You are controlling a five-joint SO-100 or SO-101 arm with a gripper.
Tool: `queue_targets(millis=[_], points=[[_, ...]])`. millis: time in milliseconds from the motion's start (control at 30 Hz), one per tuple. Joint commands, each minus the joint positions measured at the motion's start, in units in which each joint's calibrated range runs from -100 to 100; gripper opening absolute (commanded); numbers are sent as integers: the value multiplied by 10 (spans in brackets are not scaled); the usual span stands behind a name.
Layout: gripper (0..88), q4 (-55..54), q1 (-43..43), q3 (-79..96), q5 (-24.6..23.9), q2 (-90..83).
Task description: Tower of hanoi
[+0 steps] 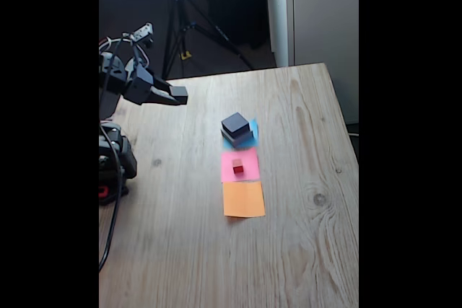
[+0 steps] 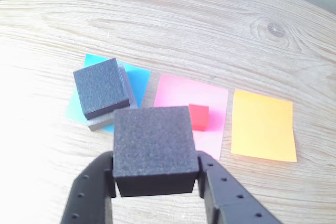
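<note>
The tower of hanoi pieces are spread out. On the blue paper (image 2: 137, 80) a wide flat grey block (image 2: 100, 123) carries a dark block (image 2: 101, 86), seen as one stack (image 1: 237, 128) in the fixed view. A tiny red cube (image 2: 198, 116) (image 1: 237, 166) sits on the pink paper (image 2: 178, 95). My gripper (image 2: 156, 182) is shut on a small dark block (image 2: 153, 140), held in the air short of the papers. In the fixed view the gripper (image 1: 177, 95) hovers at the table's left side with that block (image 1: 179, 94) at its tip.
An orange paper square (image 2: 262, 124) (image 1: 243, 199) lies bare beside the pink one. The arm's base (image 1: 115, 160) and cable stand at the table's left edge. A tripod (image 1: 184, 30) stands behind the wooden table (image 1: 303, 250).
</note>
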Motion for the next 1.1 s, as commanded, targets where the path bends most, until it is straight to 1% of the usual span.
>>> queue_targets(millis=[0,267,300,433,567,767,933,1067], points=[[61,-162,-15,142,9,-35],[66,-528,-69,407,9,1],[67,-552,-76,423,9,7],[69,-638,-107,472,9,43],[75,-727,-127,475,5,119],[75,-843,-132,465,9,227],[77,-909,-126,442,9,306],[77,-927,-125,421,9,342]])
